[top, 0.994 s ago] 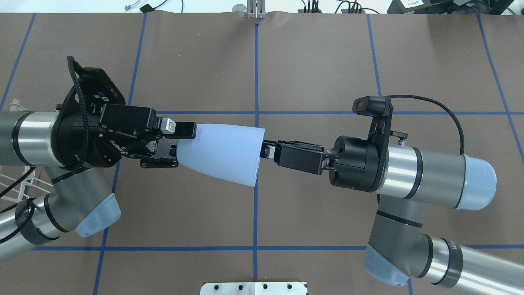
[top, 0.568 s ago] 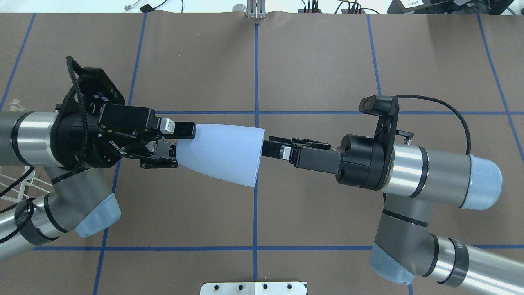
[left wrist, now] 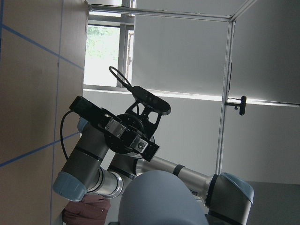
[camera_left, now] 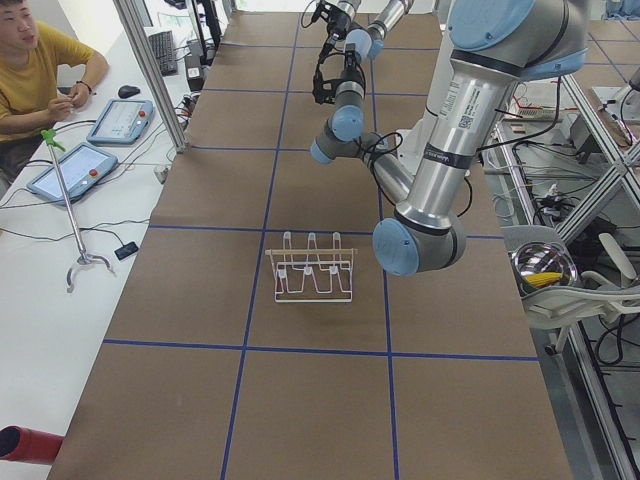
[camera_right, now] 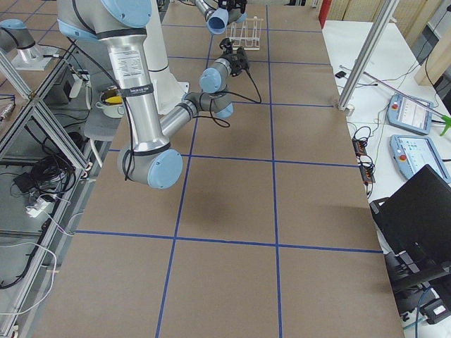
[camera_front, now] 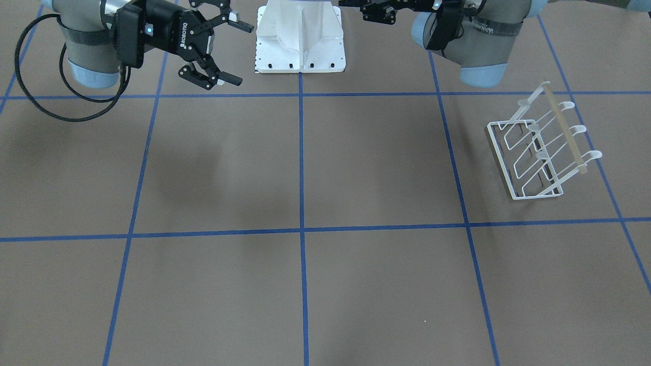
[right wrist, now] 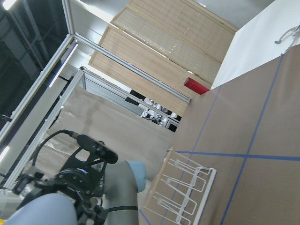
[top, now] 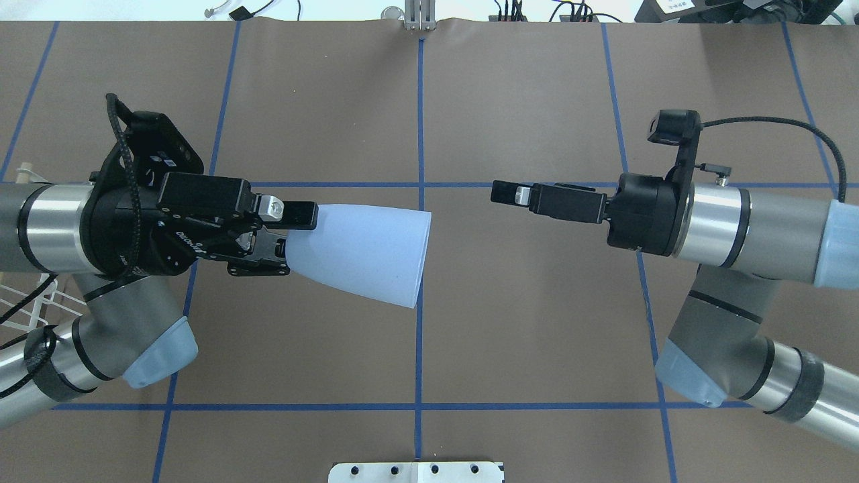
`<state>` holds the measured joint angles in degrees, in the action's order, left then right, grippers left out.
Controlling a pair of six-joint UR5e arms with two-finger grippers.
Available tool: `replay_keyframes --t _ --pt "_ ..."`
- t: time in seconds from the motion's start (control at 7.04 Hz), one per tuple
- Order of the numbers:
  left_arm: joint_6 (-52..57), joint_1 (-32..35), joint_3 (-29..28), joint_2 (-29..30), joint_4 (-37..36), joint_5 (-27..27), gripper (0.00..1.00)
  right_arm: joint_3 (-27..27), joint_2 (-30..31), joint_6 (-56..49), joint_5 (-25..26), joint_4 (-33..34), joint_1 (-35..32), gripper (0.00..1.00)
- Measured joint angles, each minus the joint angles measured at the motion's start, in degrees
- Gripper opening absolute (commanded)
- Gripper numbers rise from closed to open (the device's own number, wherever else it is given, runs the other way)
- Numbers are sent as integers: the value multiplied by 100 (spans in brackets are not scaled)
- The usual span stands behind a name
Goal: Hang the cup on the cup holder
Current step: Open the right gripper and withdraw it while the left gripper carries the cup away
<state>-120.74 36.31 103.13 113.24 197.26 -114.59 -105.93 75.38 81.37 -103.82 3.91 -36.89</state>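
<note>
The pale blue cup (top: pixel 362 253) lies sideways in the air, mouth toward the right arm. My left gripper (top: pixel 294 236) is shut on its narrow base. The cup also shows in the right exterior view (camera_right: pixel 218 22) and at the bottom of the left wrist view (left wrist: pixel 161 199). My right gripper (top: pixel 503 193) is open and empty, clear of the cup's mouth; its spread fingers show in the front-facing view (camera_front: pixel 236 51). The white wire cup holder (camera_front: pixel 539 152) with its wooden rod stands on the table on my left side, under the left arm (camera_left: pixel 312 270).
A white base plate (camera_front: pixel 300 51) sits at the table's near middle edge. An operator (camera_left: pixel 40 70) sits beside the table with tablets. A metal bowl (camera_left: pixel 543 265) stands off the table by my base. Blue tape lines grid the brown table (top: pixel 523 322).
My right gripper has pulled back from the cup's mouth, moving right and toward the far side. The cup stays in my left gripper, which has barely moved.
</note>
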Motion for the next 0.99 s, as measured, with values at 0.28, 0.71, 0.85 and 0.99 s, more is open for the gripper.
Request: replay_keyframes --t 0.28,0.71,0.85,0.99 --pt "365 75 2 -189 -88 8 0 5 126 -24 -1266 1334 -1135 100" --pt "779 742 56 -448 -738 -369 0 341 406 -1006 -2682 2711 -2525 100" --pt "875 1254 80 -440 -1148 -879 0 446 577 -1650 -2792 3141 -2801 100" --pt "1156 1759 137 -422 -1644 -1471 0 499 732 -2317 -2820 3619 -3020 100"
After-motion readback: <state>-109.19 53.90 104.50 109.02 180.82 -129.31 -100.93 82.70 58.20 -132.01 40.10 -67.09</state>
